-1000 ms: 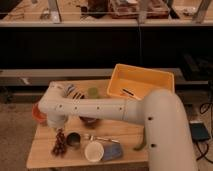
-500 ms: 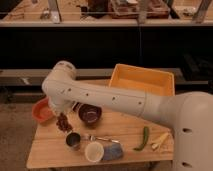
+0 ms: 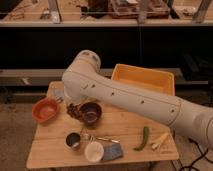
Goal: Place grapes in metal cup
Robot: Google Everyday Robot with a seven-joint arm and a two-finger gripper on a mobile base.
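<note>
My gripper (image 3: pixel 70 104) closed tight on the grapes (image 3: pixel 74 110), behind the metal cup (image 3: pixel 73 141), dark bowl (image 3: pixel 91 113) behind and right of that cup, white cup (image 3: pixel 93 150) just beside it

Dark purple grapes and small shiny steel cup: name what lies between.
Only bare wooden tabletop separates grapes from steel cup, in the camera view. The gripper, shut on the grapes, hangs beside the brown bowl.
</note>
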